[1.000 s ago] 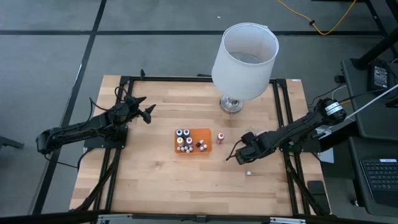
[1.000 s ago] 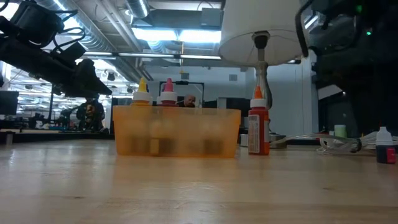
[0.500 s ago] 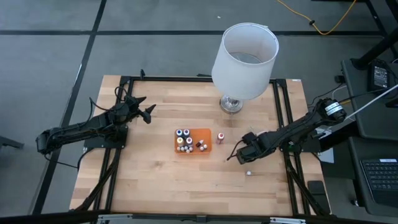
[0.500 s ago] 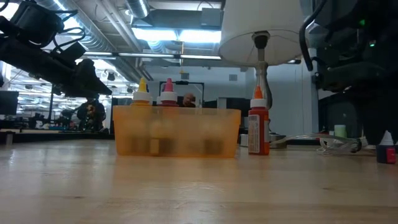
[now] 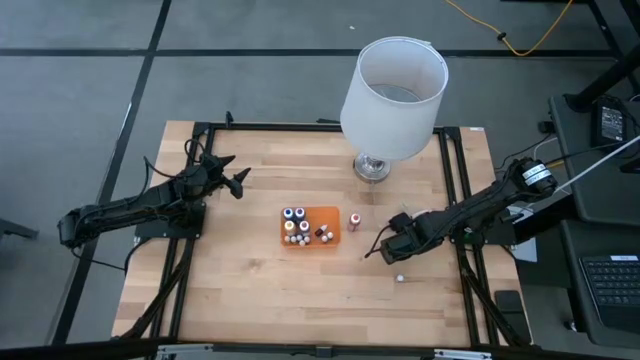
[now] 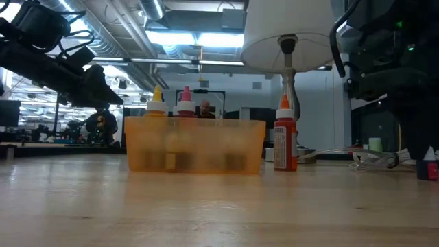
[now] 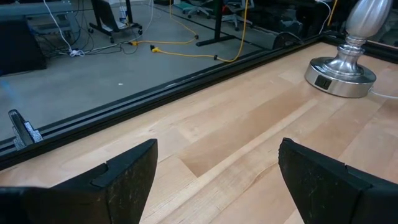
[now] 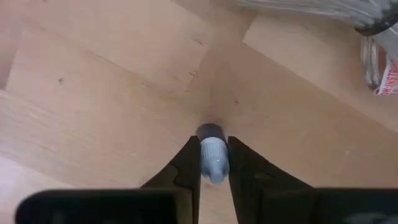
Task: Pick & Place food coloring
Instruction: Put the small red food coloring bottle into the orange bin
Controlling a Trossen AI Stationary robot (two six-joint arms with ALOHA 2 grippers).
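An orange tray (image 5: 331, 214) in the middle of the table holds several small food coloring bottles (image 5: 296, 226). A red bottle (image 5: 354, 221) stands upright just right of the tray. My right gripper (image 5: 392, 250) points down near the table's right side, shut on a tiny bottle with a pale cap (image 8: 211, 157). Another tiny white-capped bottle (image 5: 400, 278) rests on the wood just nearer than that gripper. In the low view a small bottle (image 6: 431, 169) shows at the right edge, half behind a dark finger. My left gripper (image 5: 233, 180) waits open above the far left. My right gripper pinches the tiny bottle's pale cap (image 8: 212, 163) between its two fingers, one on each side. The fingers come from above, pointing down. The bottle stays upright with its dark lower end toward the wood; whether it still stands on the table I cannot tell.
A white-shaded lamp (image 5: 392, 85) on a silver base (image 5: 372, 167) stands at the far middle-right. A clear plastic wrap with a cable (image 8: 323, 9) lies near my right gripper. Black rails (image 5: 455, 190) run along the table's sides. Bare wood lies at the near left.
In the low view a dark finger of my right gripper has come in front of the small bottle at the right edge, which was fully in sight a second ago. The bottle has stayed in place.
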